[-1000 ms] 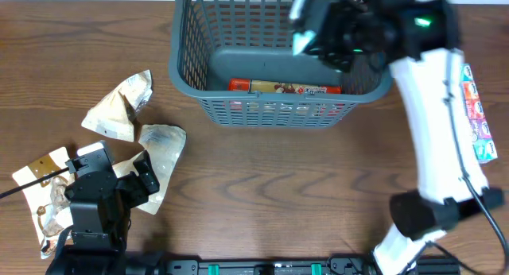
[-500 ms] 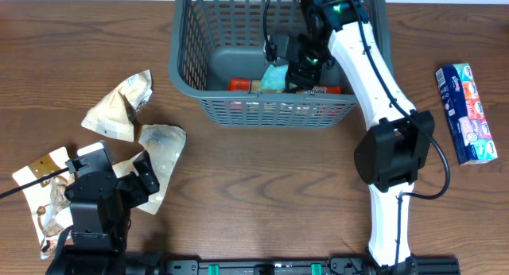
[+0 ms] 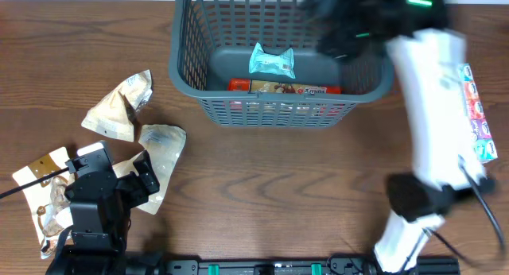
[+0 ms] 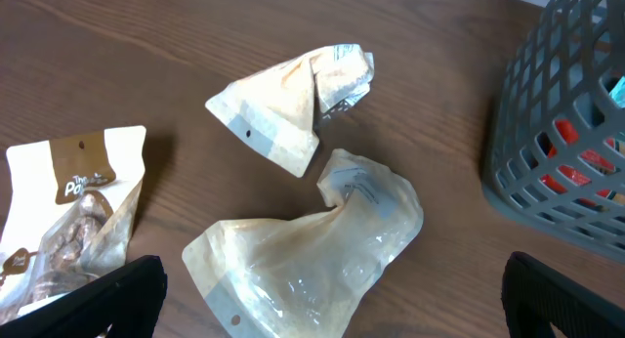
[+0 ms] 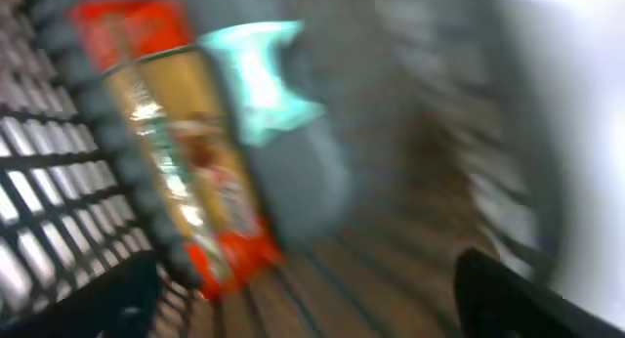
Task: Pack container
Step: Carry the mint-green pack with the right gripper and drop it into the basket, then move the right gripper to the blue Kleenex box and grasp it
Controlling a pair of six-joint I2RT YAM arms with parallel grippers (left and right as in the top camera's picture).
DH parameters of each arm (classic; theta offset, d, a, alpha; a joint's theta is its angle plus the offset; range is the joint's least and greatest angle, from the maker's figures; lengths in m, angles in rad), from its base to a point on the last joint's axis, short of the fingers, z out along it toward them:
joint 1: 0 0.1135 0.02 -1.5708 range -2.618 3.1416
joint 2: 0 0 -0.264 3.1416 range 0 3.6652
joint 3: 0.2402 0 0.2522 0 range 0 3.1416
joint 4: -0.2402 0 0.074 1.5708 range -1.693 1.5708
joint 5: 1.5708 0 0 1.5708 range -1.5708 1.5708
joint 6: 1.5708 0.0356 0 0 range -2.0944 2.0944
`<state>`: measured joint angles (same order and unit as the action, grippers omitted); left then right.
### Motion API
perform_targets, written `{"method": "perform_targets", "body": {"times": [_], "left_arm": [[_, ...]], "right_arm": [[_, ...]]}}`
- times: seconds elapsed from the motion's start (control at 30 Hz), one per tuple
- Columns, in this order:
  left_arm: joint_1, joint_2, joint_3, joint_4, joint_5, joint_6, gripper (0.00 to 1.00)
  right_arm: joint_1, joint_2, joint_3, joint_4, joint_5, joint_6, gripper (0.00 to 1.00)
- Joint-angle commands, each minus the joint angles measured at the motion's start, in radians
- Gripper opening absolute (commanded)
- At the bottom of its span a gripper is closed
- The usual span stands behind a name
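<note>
Grey-blue container (image 3: 184, 64) sits top centre of the overhead frame, holding a teal packet (image 3: 272, 61) and a red box (image 3: 286, 88). Right gripper (image 5: 312, 309) is blurred, jaws spread, gripping nothing. Left gripper (image 4: 332, 304) is at lower left, jaws spread wide over pale pouches (image 4: 312, 250).

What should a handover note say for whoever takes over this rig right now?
Left hand: open, empty, over the pouches at the table's left.
Right hand: open, empty, above the container, blurred.
Done: teal packet and red-and-gold packet lie on the container floor.
Left: tan pouch, clear pouch and brown-labelled pouch on the table at left; blue box right of the container, partly hidden by the right arm.
</note>
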<state>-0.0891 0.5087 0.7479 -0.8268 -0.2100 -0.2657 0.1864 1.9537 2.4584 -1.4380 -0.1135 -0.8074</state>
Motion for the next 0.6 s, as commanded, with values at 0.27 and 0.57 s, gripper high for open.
{"method": "perform_targets", "body": {"times": [0.27,0.57], "left_arm": [[-0.004,-0.001,0.017,0.002,0.0,-0.01,0.99],[-0.004,-0.001,0.017,0.001,0.0,-0.01,0.99]], "right_arm": [[-0.636,-0.13,0.011,-0.09,0.178,0.509,0.96],[-0.879,0.001,-0.177,0.032,0.146,0.452,0.99]]}}
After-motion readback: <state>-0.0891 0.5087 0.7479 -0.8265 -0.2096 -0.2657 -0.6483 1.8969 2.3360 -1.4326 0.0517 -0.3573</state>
